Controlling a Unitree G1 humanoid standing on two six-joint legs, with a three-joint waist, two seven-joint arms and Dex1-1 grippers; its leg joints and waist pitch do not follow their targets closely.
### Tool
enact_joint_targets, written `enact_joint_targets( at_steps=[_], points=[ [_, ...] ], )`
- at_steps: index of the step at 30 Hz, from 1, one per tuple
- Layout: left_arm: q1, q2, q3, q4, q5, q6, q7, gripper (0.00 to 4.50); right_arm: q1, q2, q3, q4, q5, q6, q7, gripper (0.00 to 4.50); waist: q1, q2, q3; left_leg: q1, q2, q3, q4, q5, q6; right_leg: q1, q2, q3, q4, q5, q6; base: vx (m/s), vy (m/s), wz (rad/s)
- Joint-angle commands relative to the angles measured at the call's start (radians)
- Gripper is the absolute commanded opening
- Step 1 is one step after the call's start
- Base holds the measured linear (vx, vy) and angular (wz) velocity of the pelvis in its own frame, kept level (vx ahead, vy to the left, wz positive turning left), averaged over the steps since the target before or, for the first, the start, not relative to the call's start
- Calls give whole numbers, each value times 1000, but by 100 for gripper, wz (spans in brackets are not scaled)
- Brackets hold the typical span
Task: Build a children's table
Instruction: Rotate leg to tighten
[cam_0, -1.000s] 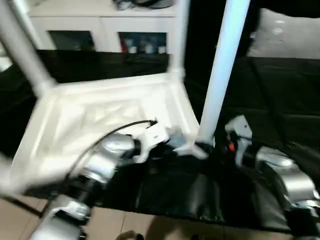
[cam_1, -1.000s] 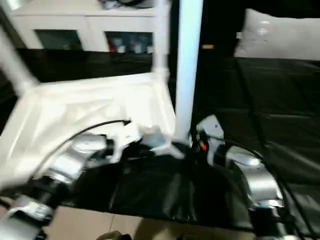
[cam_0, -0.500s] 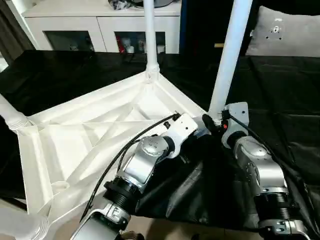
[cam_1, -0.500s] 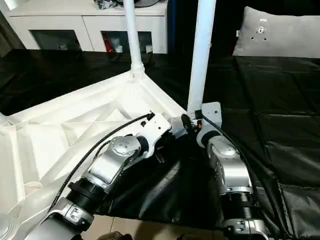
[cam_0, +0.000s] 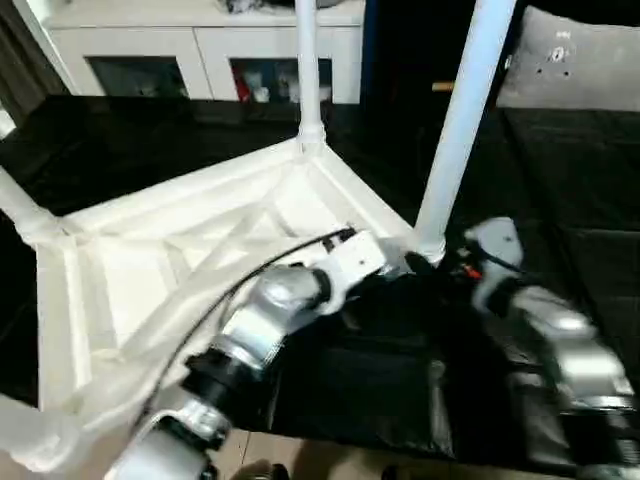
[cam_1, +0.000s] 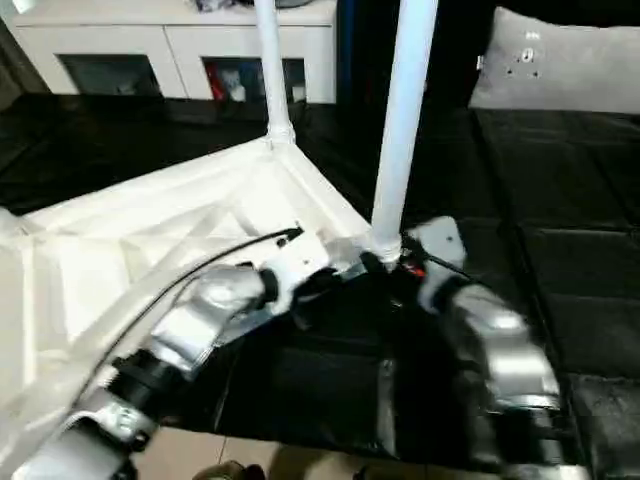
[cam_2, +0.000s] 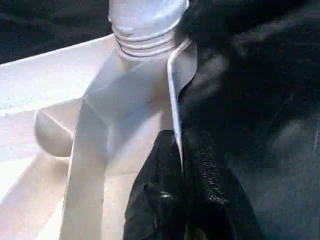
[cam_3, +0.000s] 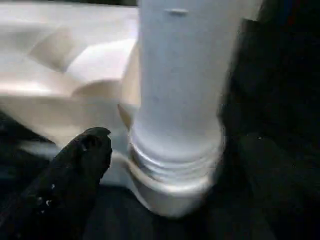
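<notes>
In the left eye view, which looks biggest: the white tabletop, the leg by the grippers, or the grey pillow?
1. Tabletop, by far.
2. Leg by the grippers.
3. Pillow, though it lies farther back and is cut by the edge, so its rank against the leg is unsure.

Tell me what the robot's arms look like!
Both arms are shiny silver tubes with black rings at the joints. The left arm has a thin black cable looping along it to a white boxy wrist. The right arm has a white wrist block with a little red spot. Each pincer has black fingers.
</notes>
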Motion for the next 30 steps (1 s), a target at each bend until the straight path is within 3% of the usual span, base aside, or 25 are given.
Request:
enact_joint_targets(
  at_steps=[1,6,9,13,14,16,19,24,30],
  points=[
    [-13,48,-31,37,27,-28,-67,0,4,-28,17,-36,6,-31,76,441,6,-24,-57,2,49,-19,-64,-167,123,55,-71,42,-81,-232,-196,0,0,0],
    [-20,144,-62,57,17,-114,-203,0,6,-114,38,-45,28,-63,228,441,9,-25,-58,5,52,-20,-64,-174,128,55,-73,42,-79,-252,-206,0,0,0],
    [-12,228,-96,50,-16,-228,-375,0,9,-170,74,-58,63,-84,372,441,10,-26,-59,7,56,-20,-64,-172,134,54,-72,42,-76,-234,-215,0,0,0],
    [-10,258,-108,46,-34,-266,-454,0,5,-190,96,-57,82,-86,437,441,19,-20,-60,13,61,-16,-62,-171,135,50,-73,44,-69,-198,-244,0,0,0],
    [-9,267,-111,40,-50,-276,-490,0,5,-202,115,-60,91,-74,482,426,25,-24,-60,12,61,-16,-62,-167,134,51,-73,44,-68,-193,-248,0,0,0],
    [-8,270,-114,33,-63,-282,-514,0,5,-203,124,-59,92,-72,499,426,36,-24,-63,14,64,-16,-62,-160,128,50,-74,46,-62,-180,-255,0,0,0],
    [-7,271,-118,28,-75,-292,-532,0,9,-203,142,-63,91,-68,524,391,41,-27,-62,12,63,-15,-61,-156,126,51,-76,46,-60,-176,-257,0,0,0],
    [-8,263,-117,47,-76,-320,-544,0,15,-205,170,-65,97,-54,558,346,42,-29,-62,11,61,-16,-61,-160,117,52,-76,46,-65,-224,-236,0,0,0],
    [-8,261,-115,54,-78,-330,-552,0,12,-200,179,-52,107,-43,571,304,44,-30,-66,10,60,-15,-58,-135,125,53,-75,46,-60,-185,-243,0,0,0]
  ],
)
